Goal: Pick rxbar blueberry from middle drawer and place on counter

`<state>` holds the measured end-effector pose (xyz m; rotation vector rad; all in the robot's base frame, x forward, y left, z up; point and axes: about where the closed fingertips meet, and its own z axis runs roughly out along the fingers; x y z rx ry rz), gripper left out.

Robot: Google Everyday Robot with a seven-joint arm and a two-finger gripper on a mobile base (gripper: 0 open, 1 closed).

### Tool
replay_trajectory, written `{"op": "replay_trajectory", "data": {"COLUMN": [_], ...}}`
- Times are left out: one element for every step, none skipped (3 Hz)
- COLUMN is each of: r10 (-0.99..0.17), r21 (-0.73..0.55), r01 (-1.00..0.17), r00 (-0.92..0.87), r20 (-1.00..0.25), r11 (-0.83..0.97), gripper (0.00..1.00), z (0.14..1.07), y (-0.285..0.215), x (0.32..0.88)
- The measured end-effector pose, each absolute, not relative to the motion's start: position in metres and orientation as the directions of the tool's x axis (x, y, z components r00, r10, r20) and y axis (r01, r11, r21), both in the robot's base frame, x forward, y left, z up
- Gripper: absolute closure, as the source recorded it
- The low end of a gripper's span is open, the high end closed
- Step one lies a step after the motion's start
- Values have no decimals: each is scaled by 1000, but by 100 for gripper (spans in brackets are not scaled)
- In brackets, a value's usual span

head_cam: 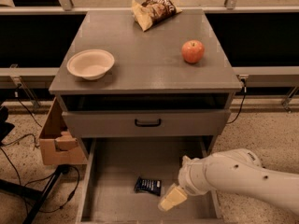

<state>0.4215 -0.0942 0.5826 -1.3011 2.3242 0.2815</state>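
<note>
The rxbar (148, 186) lies flat on the floor of the open drawer (114, 176), low in the frame and a touch right of the drawer's middle, dark blue wrapper facing up. Just beside it, to its lower right, sits the gripper (168, 201), a cream-coloured tip angled down toward the drawer floor, close to the bar's right end; whether it touches the bar, and whether it is spread or closed, I cannot tell from here. It holds nothing that I can see. The white arm (233, 174) comes in from the lower right corner, crossing over the drawer's right wall. Above the drawer is a closed drawer front (187, 122) with a black handle (147, 122). Up top, the counter (145, 55) fills the middle of the frame: a pale bowl (90, 64) on its left side, a red apple (193, 51) on the right, a crinkled chip bag (153, 8) at the far edge. At left, a cardboard box (53, 139) stands against the cabinet.
</note>
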Motion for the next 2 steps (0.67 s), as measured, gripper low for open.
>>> {"op": "replay_trajectory", "data": {"r10": [-706, -686], "r21": [-30, -16], "r01": [-846, -861], "r00": [-424, -393], "r20": [-568, -613], "r11": [533, 508], "gripper": [0, 0], "z": [539, 507], "y": [-78, -54], "x": [459, 494]}}
